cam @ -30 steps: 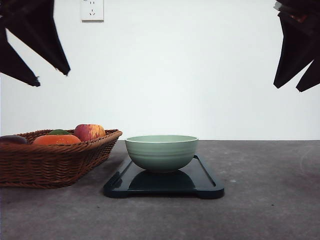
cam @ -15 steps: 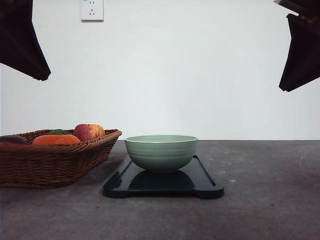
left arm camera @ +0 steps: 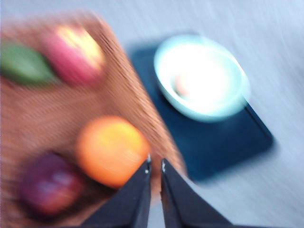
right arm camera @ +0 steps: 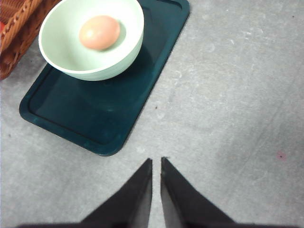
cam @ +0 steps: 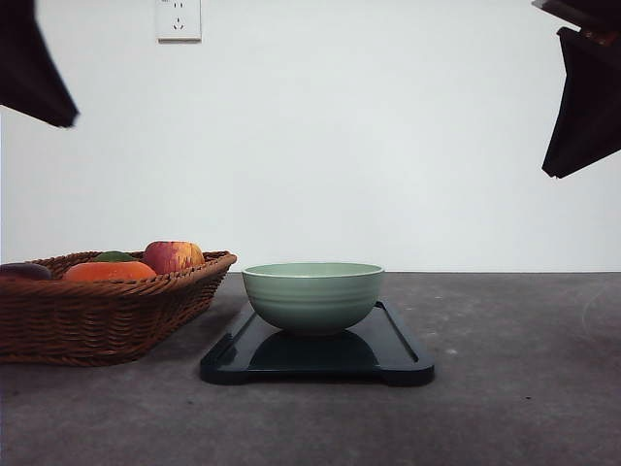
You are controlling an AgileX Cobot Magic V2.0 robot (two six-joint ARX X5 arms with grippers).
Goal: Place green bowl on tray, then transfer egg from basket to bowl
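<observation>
The egg (right arm camera: 99,32) lies in the green bowl (right arm camera: 91,38), which sits on the tray (right arm camera: 102,95) just right of the basket (cam: 107,306). Both jobs look done. The left claw (left arm camera: 155,164) and right claw (right arm camera: 156,162) are pinched almost closed, empty (the left view is blurred). Best now: park both arms high, clear of the desk (cam: 514,388).

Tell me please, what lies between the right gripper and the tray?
Nothing lies there. In the right wrist view, only bare grey table separates the right gripper from the near corner of the tray.
</observation>
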